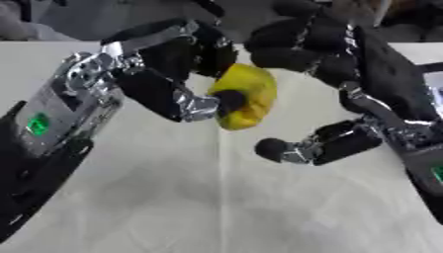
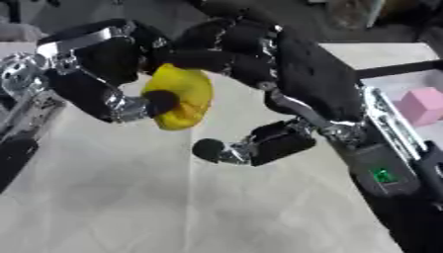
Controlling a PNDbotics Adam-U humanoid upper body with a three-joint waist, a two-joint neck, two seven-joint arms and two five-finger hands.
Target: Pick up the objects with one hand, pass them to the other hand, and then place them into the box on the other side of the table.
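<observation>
Above the pale counter [image 1: 173, 197] both arms meet around a yellow object [image 1: 246, 99], rounded and a bit lumpy, held up in the air well clear of the surface. The left hand [image 1: 169, 74] has its fingers [image 1: 203, 106] and thumb curled round the yellow object from that thing's left side, one dark fingertip pressed into its middle. The right hand [image 2: 286, 64] sits just to the right of and above the yellow object, its upper fingers [image 2: 216, 44] bent over the object's top; whether they actually touch it I cannot tell. Its thumb [image 2: 246, 146] sticks out below the yellow object, apart from it, so this hand stands half spread rather than closed on anything. Far to the right of the yellow object, at the counter's edge, a box [image 2: 385, 106] with a pale floor shows behind the right forearm, and a pink block [image 2: 422, 106] lies inside it.
</observation>
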